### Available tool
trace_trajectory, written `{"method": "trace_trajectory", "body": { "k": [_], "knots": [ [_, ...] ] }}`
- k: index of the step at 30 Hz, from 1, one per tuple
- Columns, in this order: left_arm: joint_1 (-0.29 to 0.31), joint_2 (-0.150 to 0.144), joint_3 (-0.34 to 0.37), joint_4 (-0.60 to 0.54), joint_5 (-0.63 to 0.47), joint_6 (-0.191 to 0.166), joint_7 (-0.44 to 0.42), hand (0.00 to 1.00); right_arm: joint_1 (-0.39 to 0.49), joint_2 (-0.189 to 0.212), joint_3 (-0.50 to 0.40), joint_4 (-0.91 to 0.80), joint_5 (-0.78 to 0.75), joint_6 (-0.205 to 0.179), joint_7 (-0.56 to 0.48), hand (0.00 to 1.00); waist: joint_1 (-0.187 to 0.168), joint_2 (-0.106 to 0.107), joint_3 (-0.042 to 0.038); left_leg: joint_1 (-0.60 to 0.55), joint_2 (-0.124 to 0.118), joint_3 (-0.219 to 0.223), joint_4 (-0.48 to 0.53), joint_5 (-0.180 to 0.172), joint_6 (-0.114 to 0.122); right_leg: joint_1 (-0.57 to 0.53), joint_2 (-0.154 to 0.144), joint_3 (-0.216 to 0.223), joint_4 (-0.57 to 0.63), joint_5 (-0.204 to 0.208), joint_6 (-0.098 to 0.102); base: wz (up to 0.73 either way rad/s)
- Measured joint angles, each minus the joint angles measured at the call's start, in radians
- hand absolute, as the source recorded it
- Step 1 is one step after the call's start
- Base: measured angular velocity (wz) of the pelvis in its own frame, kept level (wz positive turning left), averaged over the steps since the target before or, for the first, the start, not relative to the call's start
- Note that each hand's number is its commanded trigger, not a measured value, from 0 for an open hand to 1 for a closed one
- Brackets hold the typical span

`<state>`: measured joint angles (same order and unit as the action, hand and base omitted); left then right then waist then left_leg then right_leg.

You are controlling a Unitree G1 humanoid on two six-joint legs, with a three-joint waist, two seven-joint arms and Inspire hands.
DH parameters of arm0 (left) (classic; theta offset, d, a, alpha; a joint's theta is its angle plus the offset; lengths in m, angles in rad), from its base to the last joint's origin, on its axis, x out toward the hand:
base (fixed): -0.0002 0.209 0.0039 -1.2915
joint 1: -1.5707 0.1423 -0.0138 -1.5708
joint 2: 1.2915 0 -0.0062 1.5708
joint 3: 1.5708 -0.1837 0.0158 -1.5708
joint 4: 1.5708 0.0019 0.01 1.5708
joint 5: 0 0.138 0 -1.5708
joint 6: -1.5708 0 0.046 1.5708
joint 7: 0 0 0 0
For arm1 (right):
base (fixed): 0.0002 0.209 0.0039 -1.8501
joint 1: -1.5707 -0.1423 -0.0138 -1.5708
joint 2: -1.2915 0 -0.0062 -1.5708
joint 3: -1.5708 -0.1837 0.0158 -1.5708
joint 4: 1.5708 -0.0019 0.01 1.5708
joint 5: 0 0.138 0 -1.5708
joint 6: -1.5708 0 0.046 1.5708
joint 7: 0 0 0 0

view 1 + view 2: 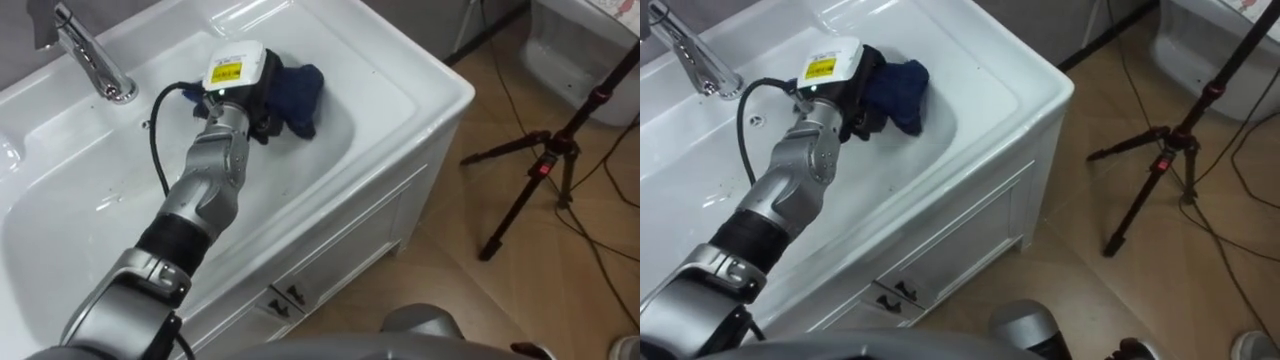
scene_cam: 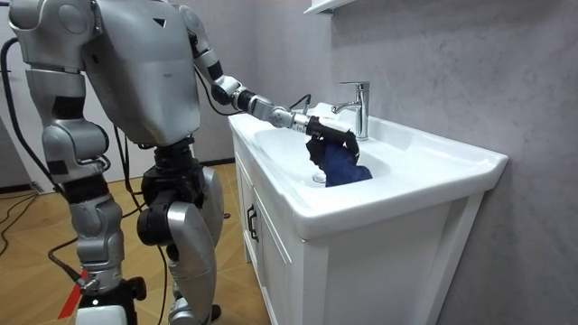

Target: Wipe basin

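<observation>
Left hand at the basin, cloth engaged. The dark fingers (image 1: 270, 120) of the left hand (image 1: 238, 92) were curled round a bunched dark-blue cloth (image 1: 303, 92), gripping it. The cloth sat inside the bowl of the white basin (image 1: 405, 72), in front of the chrome faucet (image 1: 95, 60) and toward its right. In the room view the cloth hung from the hand with its lower folds reaching the bowl floor. The left forearm ran from the cloth back across the basin's front rim, passing in front of the faucet. The right hand (image 2: 102, 310) hung low at the robot's side, well away from the faucet. The robot stood at the white vanity cabinet (image 1: 340, 250) below the faucet. A black tripod (image 1: 545, 170) stood on the wooden floor, well off to the faucet's right.

Progress (a judgement only): the wiping appeared to be under way, with the cloth grasped and placed in the bowl. The porcelain showed no plain dirt or wipe marks, so the area covered could not be told. The bowl's remaining walls, the ledge round the faucet and the rim probably remained to be done.
</observation>
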<state>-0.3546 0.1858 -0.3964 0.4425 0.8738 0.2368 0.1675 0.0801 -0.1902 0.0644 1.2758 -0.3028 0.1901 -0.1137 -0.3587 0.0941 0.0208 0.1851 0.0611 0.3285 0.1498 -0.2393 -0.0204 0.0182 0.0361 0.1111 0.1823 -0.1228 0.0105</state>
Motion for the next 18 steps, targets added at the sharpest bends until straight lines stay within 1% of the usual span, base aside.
{"method": "trace_trajectory", "body": {
  "k": [6,13,18],
  "knots": [
    [0.000,0.000,0.000,-0.013,0.001,0.000,0.001,1.00,0.001,0.000,0.000,0.014,-0.010,0.021,0.005,0.00,0.003,0.000,-0.0001,0.001,0.000,0.000,0.001,0.000,0.000,-0.002,0.000,0.001,0.003,0.000,0.000,0.00],
    [0.000,0.000,0.000,-0.009,0.002,0.000,0.001,1.00,-0.023,0.000,0.001,0.012,-0.017,0.020,0.007,0.00,0.009,-0.001,0.0005,0.006,-0.001,0.001,0.001,0.000,0.000,-0.001,0.001,0.001,0.003,0.000,0.000,0.00],
    [0.005,0.000,0.000,0.046,0.010,0.005,-0.002,1.00,-0.021,-0.001,0.000,0.006,-0.017,0.022,0.007,0.00,0.014,-0.002,0.0011,0.012,-0.002,0.004,0.001,0.000,0.000,-0.001,0.003,0.012,0.003,0.000,0.000,-0.06]
  ]
}}
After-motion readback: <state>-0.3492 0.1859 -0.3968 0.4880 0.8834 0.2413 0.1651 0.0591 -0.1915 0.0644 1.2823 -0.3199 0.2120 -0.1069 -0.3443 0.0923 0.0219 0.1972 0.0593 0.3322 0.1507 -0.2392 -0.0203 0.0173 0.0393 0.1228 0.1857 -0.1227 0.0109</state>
